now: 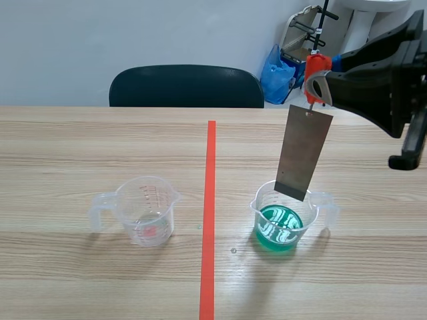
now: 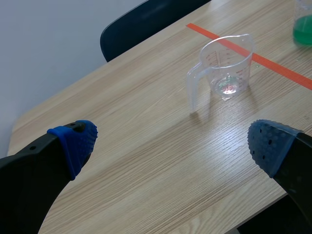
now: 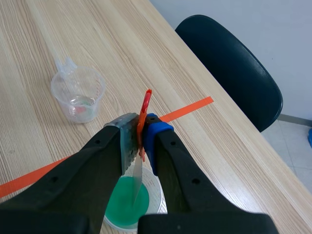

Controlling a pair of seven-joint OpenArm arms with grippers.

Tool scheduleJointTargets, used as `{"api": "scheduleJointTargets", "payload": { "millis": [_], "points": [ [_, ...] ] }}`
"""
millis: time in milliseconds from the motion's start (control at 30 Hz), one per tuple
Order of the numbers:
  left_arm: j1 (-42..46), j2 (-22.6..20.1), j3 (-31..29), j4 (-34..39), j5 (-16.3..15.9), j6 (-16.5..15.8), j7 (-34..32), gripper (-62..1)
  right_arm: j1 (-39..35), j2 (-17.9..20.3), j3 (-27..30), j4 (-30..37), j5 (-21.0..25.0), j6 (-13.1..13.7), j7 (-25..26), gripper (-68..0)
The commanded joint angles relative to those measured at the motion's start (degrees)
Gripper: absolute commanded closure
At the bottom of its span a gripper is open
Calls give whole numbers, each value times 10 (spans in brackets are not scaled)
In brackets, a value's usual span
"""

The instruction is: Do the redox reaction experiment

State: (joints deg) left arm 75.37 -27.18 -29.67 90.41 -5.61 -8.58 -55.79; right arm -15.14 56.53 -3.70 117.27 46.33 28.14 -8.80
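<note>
Clip (image 1: 317,68) w/ plate (image 1: 305,152) over cup (image 1: 283,227); chair (image 1: 187,85) behind.

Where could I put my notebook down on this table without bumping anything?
The stretch along the tape line between the clear cup and the green-liquid cup is bare wood, as is the far table from them to the chair. It is crowded over the green-liquid cup: a metal strip hangs from an orange clip in the right arm's fingers.

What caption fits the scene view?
Right gripper holds an orange clip, its metal strip hanging over the cup of green liquid.
</note>
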Motion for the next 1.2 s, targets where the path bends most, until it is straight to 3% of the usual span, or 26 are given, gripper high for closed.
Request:
{"api": "scheduleJointTargets", "payload": {
  "millis": [0, 667, 1167],
  "points": [
    [1, -3, -6, 7, -6, 1, -9, -623, 7, 3, 10, 2, 6, -2, 15, -6],
    [1, -3, -6, 7, -6, 1, -10, -623, 7, -1, 10, 2, 8, -1, 18, -6],
    [1, -3, -6, 7, -6, 1, -10, -623, 5, -1, -17, -15, -2, 3, 55, -6]
  ]
}}
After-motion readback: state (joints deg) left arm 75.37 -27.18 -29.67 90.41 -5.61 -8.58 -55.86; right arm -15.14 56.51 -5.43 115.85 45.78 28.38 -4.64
